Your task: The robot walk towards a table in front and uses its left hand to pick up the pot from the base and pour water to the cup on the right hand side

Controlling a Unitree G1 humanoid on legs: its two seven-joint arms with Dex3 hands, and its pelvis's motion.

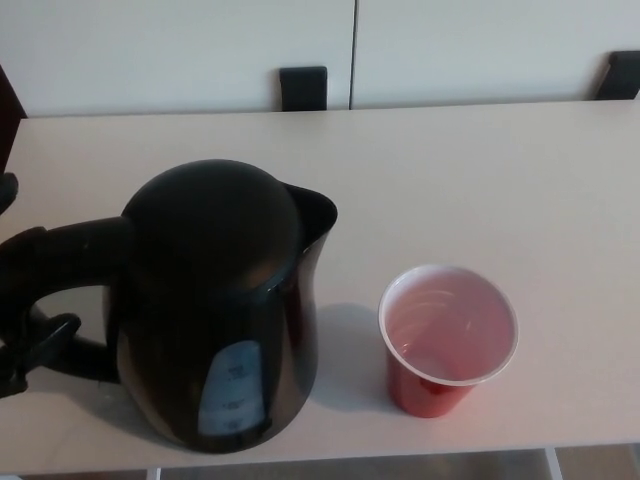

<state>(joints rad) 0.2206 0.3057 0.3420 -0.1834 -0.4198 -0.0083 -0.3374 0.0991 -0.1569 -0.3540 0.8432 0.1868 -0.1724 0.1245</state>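
Observation:
A black electric kettle (215, 300) stands on the pale table (470, 170) at the front left, spout toward the back right and handle (45, 260) pointing left. Its base is hidden beneath it. To its right stands a red plastic cup (447, 337) with a white inside, upright, nothing visible in it. Only black fingers of my left hand (30, 352) show at the left edge. One finger reaches into the handle's loop from below, and another tip (6, 190) sits above the handle. The fingers are apart and straddle the handle without closing on it. My right hand is out of view.
The table's front edge runs just below the kettle and cup. Two small dark blocks stand at the far edge against a white wall. A dark object (8, 105) stands at the far left.

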